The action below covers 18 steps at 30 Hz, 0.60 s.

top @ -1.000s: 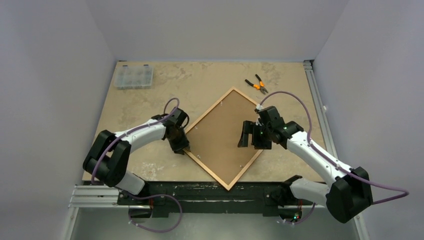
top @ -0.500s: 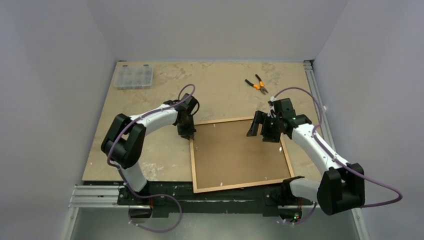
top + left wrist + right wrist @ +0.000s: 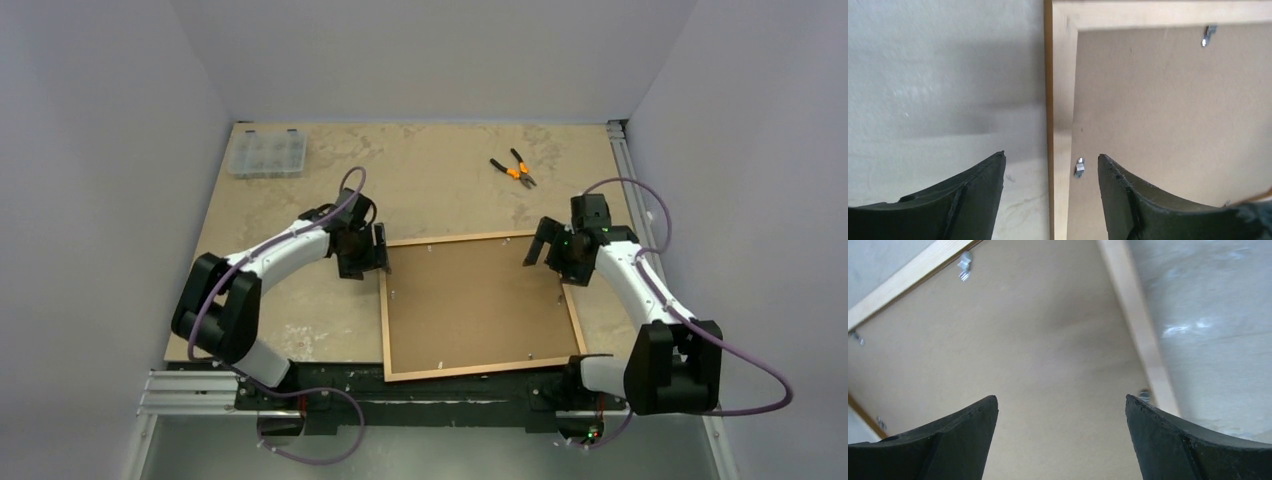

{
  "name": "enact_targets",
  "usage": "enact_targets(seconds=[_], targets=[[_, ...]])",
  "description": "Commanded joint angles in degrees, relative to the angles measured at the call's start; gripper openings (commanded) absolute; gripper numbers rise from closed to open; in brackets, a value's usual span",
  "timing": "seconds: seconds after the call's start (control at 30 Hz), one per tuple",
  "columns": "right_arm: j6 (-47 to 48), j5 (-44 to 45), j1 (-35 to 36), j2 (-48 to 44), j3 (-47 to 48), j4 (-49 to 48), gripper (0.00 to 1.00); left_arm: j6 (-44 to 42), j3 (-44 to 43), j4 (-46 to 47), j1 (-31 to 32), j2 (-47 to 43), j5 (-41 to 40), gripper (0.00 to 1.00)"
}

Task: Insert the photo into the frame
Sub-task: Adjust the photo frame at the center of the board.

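The frame (image 3: 384,322) lies face down at the near middle of the table, square to its edge. A brown backing panel (image 3: 470,305) fills it, with small metal tabs (image 3: 1079,167) along its rails. The photo is hidden. My left gripper (image 3: 381,250) is open at the frame's far left corner. In the left wrist view, the left gripper (image 3: 1050,156) straddles the left rail (image 3: 1060,100) without touching it. My right gripper (image 3: 548,256) is open at the far right corner. In the right wrist view, the right gripper (image 3: 1061,398) has the panel (image 3: 1048,340) below it and the right rail (image 3: 1138,330) beside it.
A clear plastic compartment box (image 3: 267,153) sits at the far left corner of the table. Orange-handled pliers (image 3: 515,168) lie at the far right, beyond the frame. A metal rail (image 3: 628,180) runs along the table's right edge.
The frame has turned from a diamond position to square with the table edge. The left gripper has opened and let go of the frame's rail. The right arm moved right, jaws a little wider.
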<state>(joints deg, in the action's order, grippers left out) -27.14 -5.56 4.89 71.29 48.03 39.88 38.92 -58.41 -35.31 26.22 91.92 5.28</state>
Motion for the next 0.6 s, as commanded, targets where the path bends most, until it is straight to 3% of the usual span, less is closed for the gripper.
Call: enact_targets(seconds=[0.0, 0.23, 0.57], targets=[[-1.4, 2.9, -7.6, 1.0, -0.2, -1.1, 0.97, 2.9, 7.3, 5.1, 0.0, -7.1, 6.5, 0.66], [0.1, -1.6, -15.4, 5.9, -3.1, -3.9, 0.98, 7.4, 17.8, 14.7, 0.0, -10.2, 13.1, 0.67], [2.6, -13.1, -15.5, 14.5, -6.0, -9.2, 0.94, 12.6, 16.0, 24.4, -0.1, -4.2, 19.0, 0.67]])
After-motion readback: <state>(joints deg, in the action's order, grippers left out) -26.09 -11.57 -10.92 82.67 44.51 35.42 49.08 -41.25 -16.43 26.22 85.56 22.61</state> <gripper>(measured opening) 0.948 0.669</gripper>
